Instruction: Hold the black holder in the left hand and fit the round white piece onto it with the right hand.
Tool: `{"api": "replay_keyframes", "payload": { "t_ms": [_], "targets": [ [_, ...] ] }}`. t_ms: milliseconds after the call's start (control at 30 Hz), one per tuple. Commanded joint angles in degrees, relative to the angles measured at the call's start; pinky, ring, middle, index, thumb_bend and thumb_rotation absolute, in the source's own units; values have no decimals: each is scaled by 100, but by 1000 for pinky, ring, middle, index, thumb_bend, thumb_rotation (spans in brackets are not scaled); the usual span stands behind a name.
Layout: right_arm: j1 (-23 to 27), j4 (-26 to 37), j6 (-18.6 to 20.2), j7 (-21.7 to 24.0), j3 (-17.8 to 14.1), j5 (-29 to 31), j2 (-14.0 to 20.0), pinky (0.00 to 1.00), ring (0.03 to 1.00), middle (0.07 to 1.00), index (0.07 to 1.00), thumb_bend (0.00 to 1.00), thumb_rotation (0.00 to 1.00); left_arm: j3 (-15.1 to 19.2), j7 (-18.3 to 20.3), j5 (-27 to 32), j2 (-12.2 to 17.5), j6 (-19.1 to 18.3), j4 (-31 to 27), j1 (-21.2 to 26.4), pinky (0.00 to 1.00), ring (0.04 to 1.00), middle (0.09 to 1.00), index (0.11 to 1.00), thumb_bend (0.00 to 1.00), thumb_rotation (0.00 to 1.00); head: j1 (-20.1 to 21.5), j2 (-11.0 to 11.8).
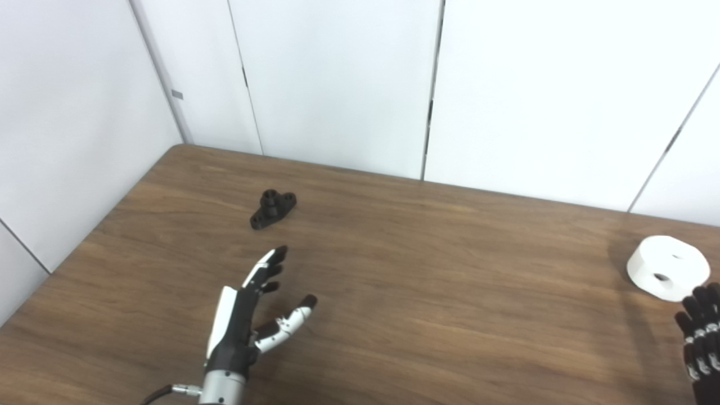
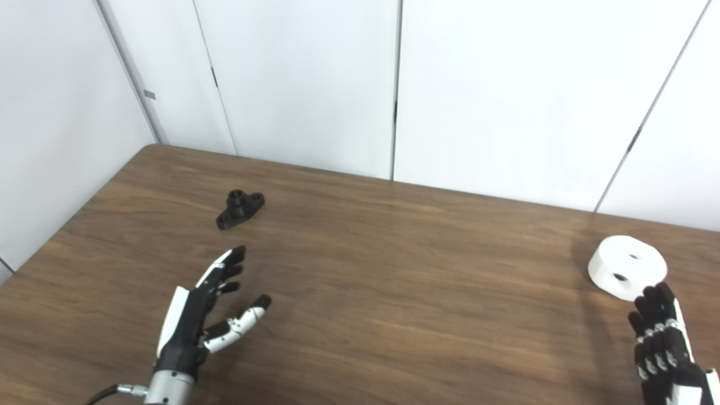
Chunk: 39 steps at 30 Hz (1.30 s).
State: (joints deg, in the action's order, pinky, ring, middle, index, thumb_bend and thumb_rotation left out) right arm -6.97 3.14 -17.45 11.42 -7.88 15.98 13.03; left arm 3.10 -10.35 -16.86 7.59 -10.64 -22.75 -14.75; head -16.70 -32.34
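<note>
1. A dark brown wood-grain tabletop point(image 2: 394, 270) fills the lower part of the room, backed by pale wall panels.
2. A small black holder point(image 2: 239, 209) lies on it toward the far left.
3. A round white piece point(image 2: 627, 267), holes in its top face, sits flat near the right edge, well apart from the holder.

Both head cameras look down and forward over the table point(image 1: 394, 281) toward the white wall panels point(image 2: 315, 79). The left eye sits a touch leftward, the right eye rightward. They share nearly everything: holder point(image 1: 273, 208), white piece point(image 2: 627, 273), both hands point(image 2: 197, 320) point(image 2: 664, 343) low in frame.
</note>
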Motion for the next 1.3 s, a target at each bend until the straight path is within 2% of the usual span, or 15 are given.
{"api": "replay_keyframes", "payload": {
  "t_ms": [0, 100, 300, 400, 467, 633, 1267],
  "targets": [
    [-386, -437, -3, 33, 40, 20, -132, 1000, 983, 986, 982, 672, 985, 133, 22, -267, 53, -244, -222, 334, 864, 909, 909, 887, 719, 276, -3, -3],
    [-385, -437, -25, 6, 39, -35, -151, 1000, 977, 982, 981, 668, 992, 209, 107, -663, 311, -609, -140, 559, 914, 946, 935, 897, 744, 339, 2, -5],
    [-388, -439, -5, -1, 42, -61, -169, 1000, 986, 990, 984, 670, 996, 285, -5, -1357, 692, -588, 315, 939, 973, 993, 945, 882, 746, 320, 10, 6],
    [-400, -407, 5, -12, 46, -59, -187, 1000, 987, 989, 983, 662, 996, 227, -117, -1959, 845, -661, 552, 1120, 998, 980, 926, 862, 784, 373, 14, -1],
    [-412, -366, 64, -34, 47, -53, -202, 1000, 987, 987, 980, 664, 988, 231, 20, -2127, 945, -845, 677, 1297, 1000, 990, 933, 866, 803, 420, 19, -3],
    [-436, -332, 133, -103, 41, -90, -237, 1000, 990, 980, 969, 692, 948, 270, 217, -2163, 1050, -1095, 876, 1647, 1000, 994, 949, 861, 816, 449, 38, -14],
    [-492, -245, 144, -146, 40, -143, -306, 1000, 968, 959, 959, 713, 935, 280, -204, -2080, 1354, -1030, 2689, 2725, 1000, 979, 935, 824, 804, 390, 83, -66]
  ]
}}
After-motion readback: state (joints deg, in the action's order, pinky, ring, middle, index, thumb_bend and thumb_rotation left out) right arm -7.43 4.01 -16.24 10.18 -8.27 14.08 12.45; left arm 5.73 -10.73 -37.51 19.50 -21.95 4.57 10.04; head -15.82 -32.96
